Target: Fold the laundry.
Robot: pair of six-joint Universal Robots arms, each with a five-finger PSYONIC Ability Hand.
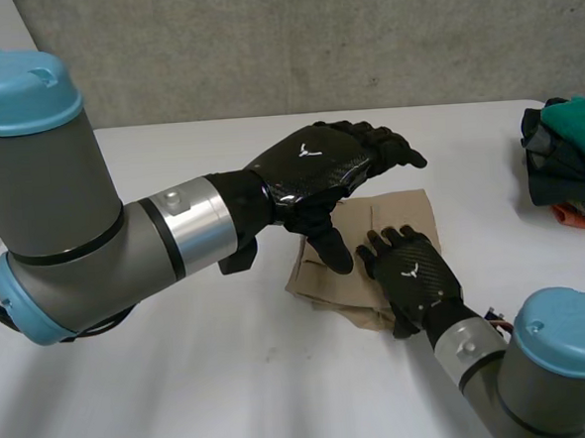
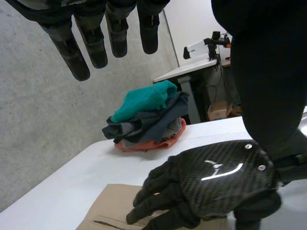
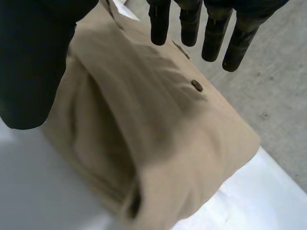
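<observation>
- Tan folded garment (image 1: 403,212) lies on white counter (image 1: 183,384), about mid-counter, between the two arms.
- Right wrist view: garment is folded over on itself, one small dark button (image 3: 196,85) on its top layer, open fold at the end nearest the thumb.
- Left robot hand (image 1: 314,163) hovers over the far-left part of the garment, palm down, fingers straight and apart, nothing in them; thumb points down toward the cloth, contact can't tell.
- Right robot hand (image 1: 415,276) sits palm down on the garment's near edge, fingers spread and relaxed, tips on the cloth, thumb off to the side, gripping nothing.
- Left hand is above and just beyond the right hand, not touching it.
- Pile of clothes (image 1: 567,162), teal on top, dark grey under it, orange at the bottom, at the counter's far right, well apart from the garment.
</observation>
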